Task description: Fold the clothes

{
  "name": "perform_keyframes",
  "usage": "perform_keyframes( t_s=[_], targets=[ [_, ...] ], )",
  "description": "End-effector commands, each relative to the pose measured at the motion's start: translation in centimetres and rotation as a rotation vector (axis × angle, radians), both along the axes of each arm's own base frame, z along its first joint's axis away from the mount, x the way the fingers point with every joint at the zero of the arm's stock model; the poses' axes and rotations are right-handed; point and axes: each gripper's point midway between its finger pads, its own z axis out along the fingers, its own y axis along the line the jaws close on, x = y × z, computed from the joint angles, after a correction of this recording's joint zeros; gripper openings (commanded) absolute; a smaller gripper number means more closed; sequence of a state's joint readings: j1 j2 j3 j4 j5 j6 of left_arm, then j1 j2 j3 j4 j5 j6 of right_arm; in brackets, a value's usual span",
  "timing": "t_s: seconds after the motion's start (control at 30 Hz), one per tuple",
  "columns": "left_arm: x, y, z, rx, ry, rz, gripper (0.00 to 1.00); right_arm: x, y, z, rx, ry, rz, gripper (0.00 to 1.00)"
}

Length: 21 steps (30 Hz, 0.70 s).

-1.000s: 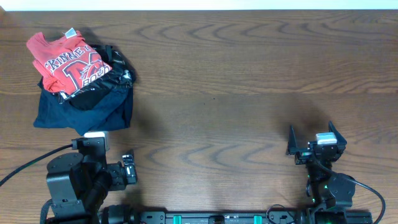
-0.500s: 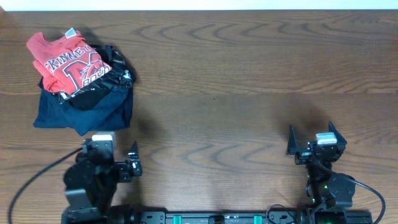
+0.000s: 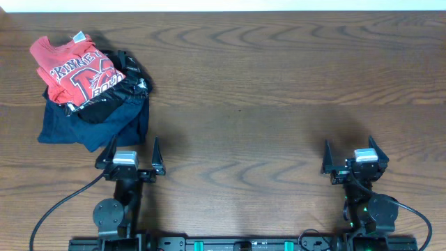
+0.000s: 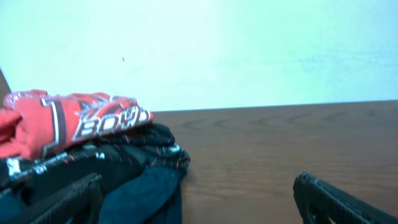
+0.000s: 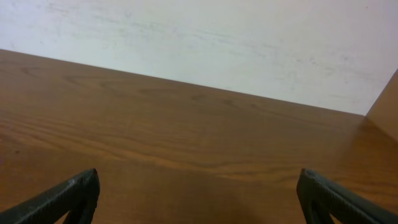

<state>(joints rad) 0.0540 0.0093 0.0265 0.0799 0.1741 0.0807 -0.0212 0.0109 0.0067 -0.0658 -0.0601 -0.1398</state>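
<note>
The orange-red T-shirt (image 3: 73,68) with white block lettering lies crumpled on top of a pile at the table's far left. It also shows in the left wrist view (image 4: 68,118), at the left. My left gripper (image 3: 131,155) is open and empty, just in front of the pile, and its fingers frame the left wrist view (image 4: 198,196). My right gripper (image 3: 352,157) is open and empty over bare wood at the front right, far from the shirt; its fingers show in the right wrist view (image 5: 199,193).
Under the T-shirt lie a black garment (image 3: 118,94) with white lettering and a plain navy blue garment (image 3: 90,129); both show in the left wrist view, black (image 4: 124,155) and navy (image 4: 146,196). The wooden table (image 3: 279,84) ends at a pale wall behind.
My left arm has swung from a sideways, turned pose to face forward toward the pile, fingers now spread and pointing away. The right arm and the clothes have not moved.
</note>
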Motion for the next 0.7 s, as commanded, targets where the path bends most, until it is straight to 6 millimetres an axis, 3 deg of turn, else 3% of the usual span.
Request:
perform_keyframes(
  t_s=[0.0, 0.07, 0.23, 0.67],
  targets=[
    [0.1, 0.2, -0.9, 0.018, 0.011, 0.015, 0.98, 0.0, 0.0, 0.0, -0.011, -0.002, 0.004, 0.99],
    [0.1, 0.5, -1.2, 0.019, 0.026, 0.030, 0.98, 0.0, 0.0, 0.0, -0.011, -0.001, 0.004, 0.99],
    [-0.1, 0.4, -4.3, -0.013, 0.154, 0.027, 0.98, 0.0, 0.0, 0.0, -0.010, -0.001, 0.004, 0.99],
    [-0.1, 0.4, -4.3, -0.012, 0.154, 0.028, 0.98, 0.0, 0.0, 0.0, -0.011, -0.002, 0.003, 0.99]
  ],
)
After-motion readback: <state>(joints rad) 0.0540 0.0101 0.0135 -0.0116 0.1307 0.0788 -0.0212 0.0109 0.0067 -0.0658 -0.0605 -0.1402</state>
